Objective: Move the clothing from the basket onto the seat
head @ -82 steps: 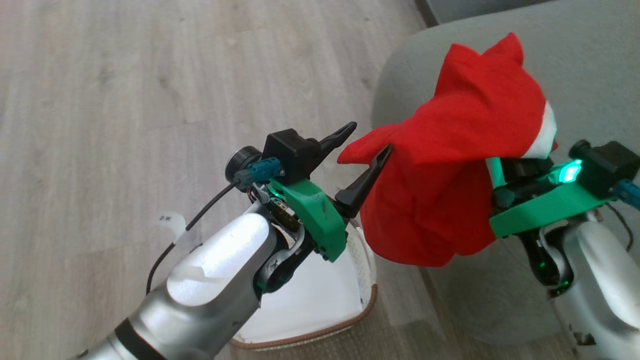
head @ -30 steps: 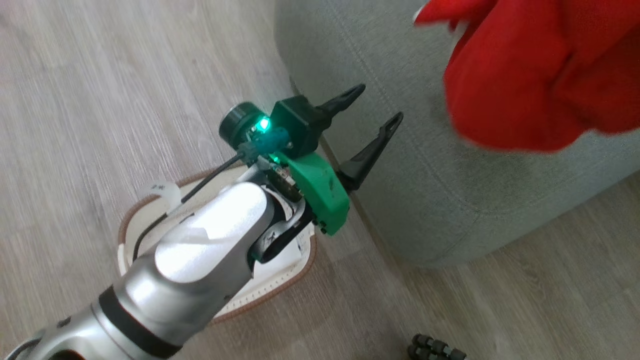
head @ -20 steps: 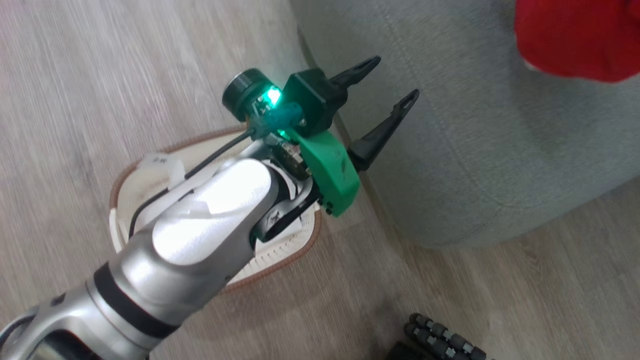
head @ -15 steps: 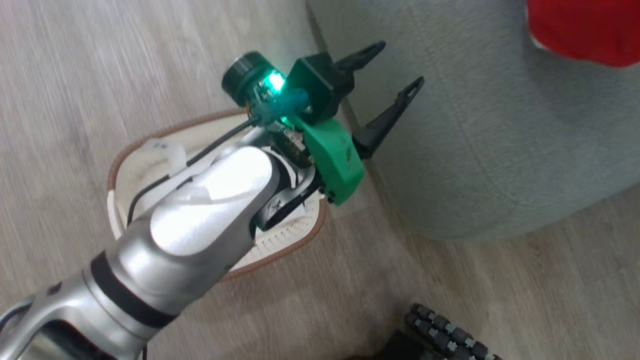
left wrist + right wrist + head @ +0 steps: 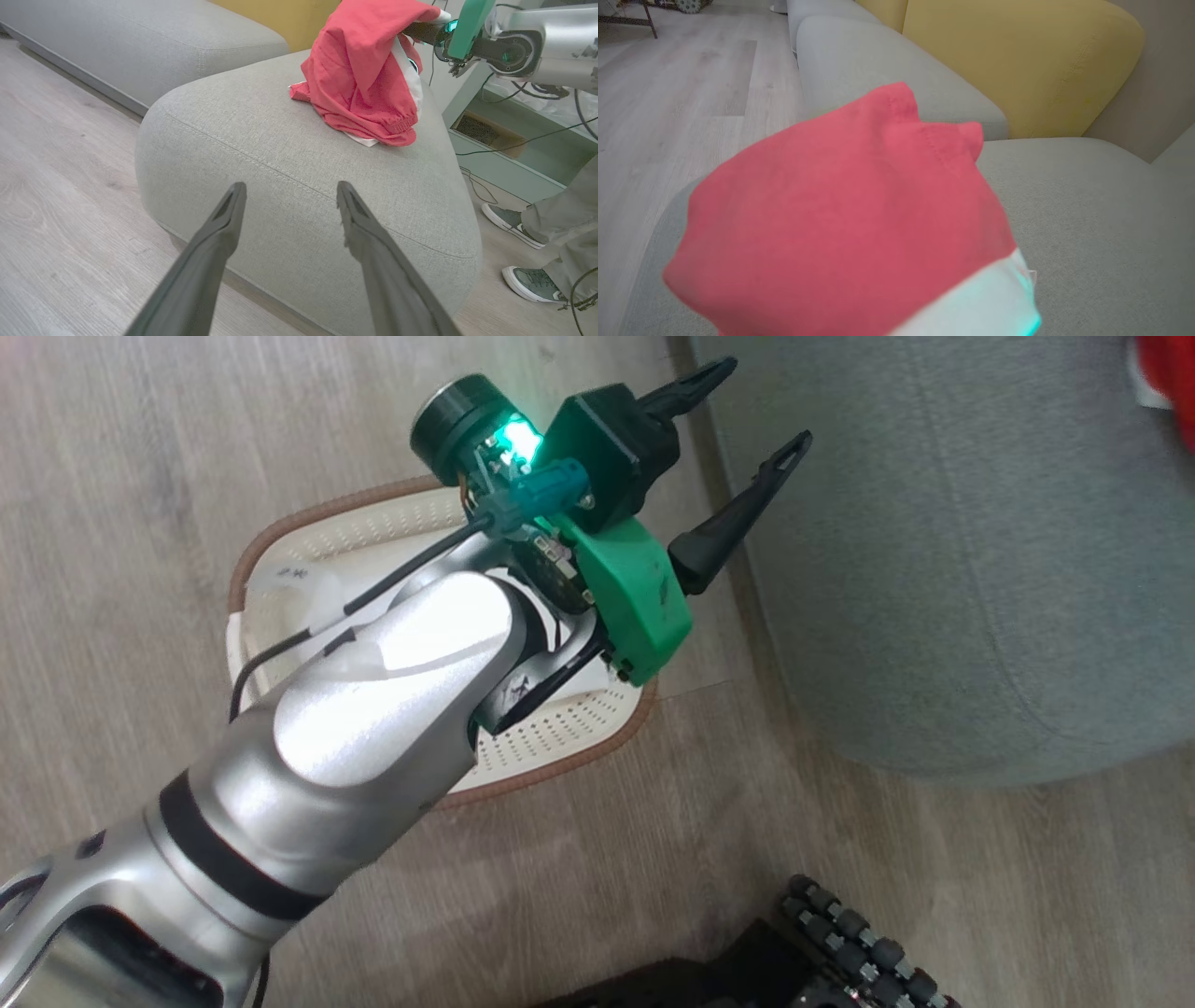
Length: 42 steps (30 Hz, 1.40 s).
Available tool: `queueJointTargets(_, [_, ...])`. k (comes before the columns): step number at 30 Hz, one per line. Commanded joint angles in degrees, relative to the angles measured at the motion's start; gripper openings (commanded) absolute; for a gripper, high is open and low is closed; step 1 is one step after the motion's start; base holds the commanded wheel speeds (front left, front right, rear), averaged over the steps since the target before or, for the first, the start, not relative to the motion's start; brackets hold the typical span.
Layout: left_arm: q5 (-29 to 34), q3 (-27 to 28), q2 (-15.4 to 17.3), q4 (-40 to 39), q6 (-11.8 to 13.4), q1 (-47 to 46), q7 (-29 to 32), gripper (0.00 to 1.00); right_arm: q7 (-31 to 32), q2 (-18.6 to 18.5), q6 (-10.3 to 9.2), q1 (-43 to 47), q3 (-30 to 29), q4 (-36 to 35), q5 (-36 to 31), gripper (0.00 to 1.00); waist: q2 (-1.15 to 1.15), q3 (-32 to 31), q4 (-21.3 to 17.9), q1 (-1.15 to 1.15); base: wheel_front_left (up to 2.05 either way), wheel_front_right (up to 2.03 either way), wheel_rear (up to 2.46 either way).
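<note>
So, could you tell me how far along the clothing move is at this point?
Done: the clothing is out of the basket, whose visible part looks empty. In hand: the right gripper holds the clothing over the seat, its lower folds seemingly resting on it. To do: release it and withdraw. The left gripper hangs open beside the seat's edge.

The head camera looked steeply down past the left forearm (image 5: pixel 373 709) onto the basket (image 5: pixel 560 747) and the rounded corner of the seat (image 5: pixel 934 569). The left wrist camera, low near the floor (image 5: pixel 56 163), faced that same corner. The right wrist camera sat close above the clothing (image 5: pixel 840 210), facing across the seat toward a yellow backrest (image 5: pixel 1017 60).
</note>
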Motion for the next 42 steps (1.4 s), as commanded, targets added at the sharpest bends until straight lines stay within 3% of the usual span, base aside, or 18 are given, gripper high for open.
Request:
queueJointTargets(1, [0.66, 1.41, -0.12, -2.01, -0.16, -1.97, -0.15, 1.0, 0.58, -2.82, -0.02, -1.04, 0.52, 0.22, 0.23, 0.0, 0.0, 0.85, 0.94, 0.0, 0.0, 0.0, 0.0])
queueJointTargets(10, [0.31, 1.35, -0.04, -1.49, -0.05, -1.84, -0.88, 1.0, 10.67, -1.95, -0.02, -1.33, 6.92, 10.27, 3.67, 0.0, 0.0, 1.39, 2.74, 0.0, 0.0, 0.0, 0.0])
queueJointTargets(15, [-0.05, 1.36, -0.16, -1.05, 0.02, -1.52, -1.52, 1.0, 16.22, -2.23, -0.02, -1.28, 9.86, 11.7, 6.24, 0.0, 0.0, 0.18, 3.11, 0.0, 0.0, 0.0, 0.0])
queueJointTargets(19, [-0.37, 1.32, -0.3, -0.69, 0.09, -1.21, -1.98, 1.0, 17.08, -2.69, -0.02, -1.5, 11.52, 12.34, 7.21, 0.0, 0.0, -0.99, 3.17, 0.0, 0.0, 0.0, 0.0])
queueJointTargets(20, [-0.47, 1.28, -0.39, -0.56, 0.06, -1.11, -2.12, 1.0, 17.17, -2.75, -0.02, -1.52, 11.96, 12.51, 7.37, 0.33, 0.0, -1.35, 3.2, 0.0, 0.0, 0.0, 0.0])
queueJointTargets(21, [-0.56, 1.2, -0.49, -0.44, 0.02, -0.99, -2.27, 1.0, 17.23, -2.79, -0.02, -1.52, 12.4, 12.65, 7.54, 1.0, 0.0, -1.76, 3.23, 0.0, 0.0, 0.0, 0.0])
queueJointTargets(30, [-2.15, 1.36, -0.59, 1.32, -0.11, 1.43, -4.53, 1.0, 20.6, -4.08, -0.02, 0.48, 18.41, 10.97, 9.88, 1.0, 0.0, -7.88, 2.63, 0.0, 0.0, 0.0, 0.0])
queueJointTargets(35, [-3.59, 1.86, -0.21, 2.2, 0.29, 4.07, -6.23, 1.0, 22.26, -7.02, -0.02, 2.21, 23.21, 6.09, 11.73, 1.0, 0.0, -13.31, 1.81, 0.0, 0.0, 0.0, 0.0])
queueJointTargets(42, [-5.09, 2.82, 0.53, 2.33, 1.15, 6.82, -7.87, 1.0, 20.35, -11.06, -0.02, 3.8, 25.54, 1.12, 13.73, 1.0, 0.0, -18.28, 1.84, 0.0, 0.0, 0.0, 0.0])
